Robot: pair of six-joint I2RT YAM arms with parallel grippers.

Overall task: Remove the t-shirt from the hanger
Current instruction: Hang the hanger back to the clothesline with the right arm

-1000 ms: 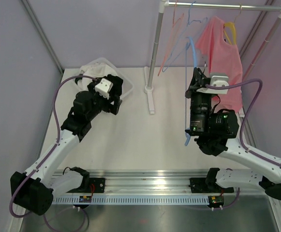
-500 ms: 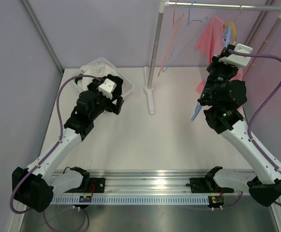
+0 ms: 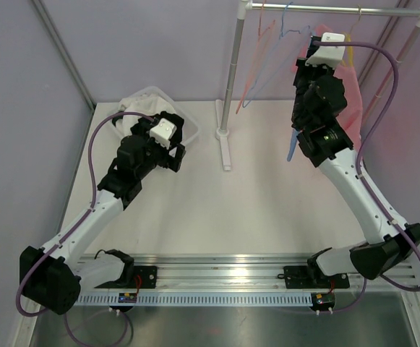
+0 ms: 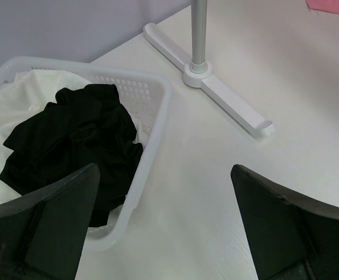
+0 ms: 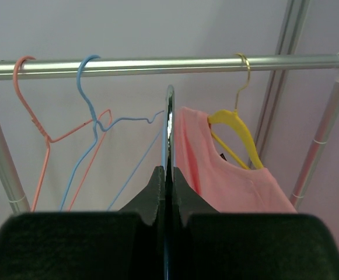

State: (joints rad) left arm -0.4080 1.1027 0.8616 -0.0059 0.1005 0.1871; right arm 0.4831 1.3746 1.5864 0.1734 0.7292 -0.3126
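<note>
Two arms reach over the white table (image 3: 217, 210). At its far edge, the clothes rack (image 3: 228, 79) carries the pink t-shirt (image 5: 233, 181) on a yellow hanger (image 5: 239, 131), toward the right end. Beside the laundry basket (image 4: 157, 111) near the far left corner, the left gripper (image 4: 164, 195) is spread wide, holding nothing. The right gripper (image 5: 168, 172), close to the shirt, pinches a blue hanger (image 3: 290, 148).

open across the bare white tabletop (image 3: 217, 210). blocked far left by a white plastic basket (image 4: 155, 125), centre-back by the rack's white foot (image 4: 230, 105). crowded under the silver metal rail (image 5: 157, 63): coral wire hanger (image 5: 48, 140), blue wire hanger (image 5: 97, 123), pale blue hanger hook (image 5: 170, 116) in the right gripper (image 5: 168, 172), pink t-shirt (image 5: 227, 186) on yellow plastic hanger (image 5: 239, 125).
</note>
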